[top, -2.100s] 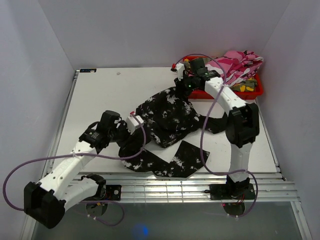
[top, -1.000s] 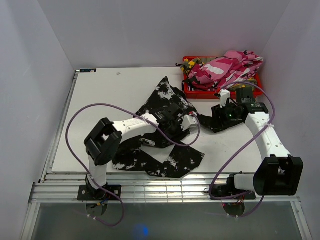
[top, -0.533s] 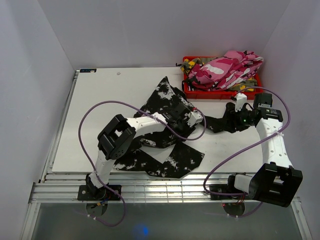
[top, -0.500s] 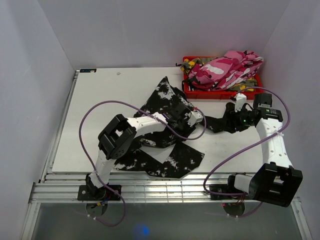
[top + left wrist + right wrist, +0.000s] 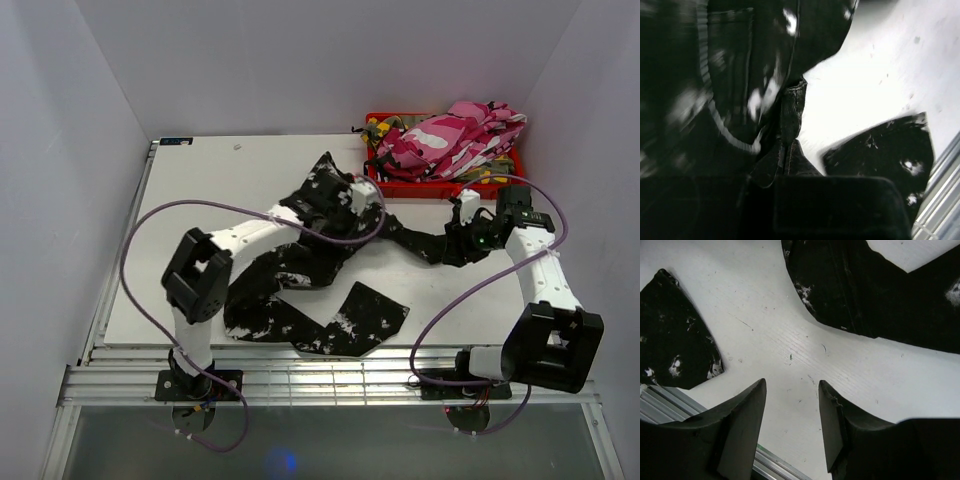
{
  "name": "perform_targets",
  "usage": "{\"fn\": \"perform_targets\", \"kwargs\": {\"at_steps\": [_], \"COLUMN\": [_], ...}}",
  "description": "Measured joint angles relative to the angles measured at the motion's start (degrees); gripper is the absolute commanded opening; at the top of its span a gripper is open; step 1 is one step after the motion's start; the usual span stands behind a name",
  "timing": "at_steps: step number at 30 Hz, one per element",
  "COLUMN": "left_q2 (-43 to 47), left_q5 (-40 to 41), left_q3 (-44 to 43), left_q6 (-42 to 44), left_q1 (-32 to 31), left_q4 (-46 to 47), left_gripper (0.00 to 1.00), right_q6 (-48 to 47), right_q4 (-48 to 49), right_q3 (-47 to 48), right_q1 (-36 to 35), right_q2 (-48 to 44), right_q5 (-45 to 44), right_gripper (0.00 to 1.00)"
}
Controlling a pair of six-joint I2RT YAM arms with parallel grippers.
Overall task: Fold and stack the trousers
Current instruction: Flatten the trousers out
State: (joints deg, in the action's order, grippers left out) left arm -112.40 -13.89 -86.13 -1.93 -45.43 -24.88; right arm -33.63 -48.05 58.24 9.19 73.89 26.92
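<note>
The black trousers with white splotches point(image 5: 300, 262) lie spread and crumpled across the middle of the white table point(image 5: 200, 200). My left gripper point(image 5: 357, 195) is shut on a fold of them near the waist and holds that part raised. In the left wrist view the dark cloth point(image 5: 790, 110) hangs straight up from between my fingers. My right gripper point(image 5: 458, 243) is open and empty, just above the table beside the cloth's right end. In the right wrist view my right gripper point(image 5: 790, 392) has bare table below it and black cloth point(image 5: 865, 290) ahead.
A red bin point(image 5: 440, 189) stands at the back right, heaped with pink-white camouflage trousers point(image 5: 450, 135). A bit of yellow-green cloth point(image 5: 490, 177) shows in it. White walls close in the table. A metal rail point(image 5: 330, 372) runs along the near edge.
My left gripper has moved back and right with the black cloth, pulling it out longer across the table. My right gripper has moved a long way.
</note>
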Motion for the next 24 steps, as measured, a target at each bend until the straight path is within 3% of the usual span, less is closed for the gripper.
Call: {"fn": "perform_targets", "kwargs": {"at_steps": [5,12,15,19,24], "left_q2": [19.28,41.59,44.33,41.64,36.76], "left_q5": [-2.6,3.19,4.92,6.86,8.0], "left_q3": [4.04,12.98,21.03,30.71,35.52], "left_q6": [-3.37,-4.35,-2.97,-0.37,3.21], "left_q1": [13.94,38.07,47.54,59.36,67.01], "left_q4": [1.2,3.61,3.78,4.33,4.85], "left_gripper": [0.0,0.0,0.0,0.0,0.0], "right_q6": [0.0,0.13,0.0,0.07,0.04], "right_q4": [2.78,5.95,7.19,8.63,9.53], "right_q3": [0.02,0.87,1.14,1.4,1.33], "right_q1": [-4.13,-16.94,-24.2,-31.36,-36.87], "right_q2": [4.22,7.5,8.96,13.05,18.01], "right_q5": [-1.09,-5.25,-7.65,-9.22,-10.36], "right_gripper": [0.51,0.52,0.54,0.6,0.67]}}
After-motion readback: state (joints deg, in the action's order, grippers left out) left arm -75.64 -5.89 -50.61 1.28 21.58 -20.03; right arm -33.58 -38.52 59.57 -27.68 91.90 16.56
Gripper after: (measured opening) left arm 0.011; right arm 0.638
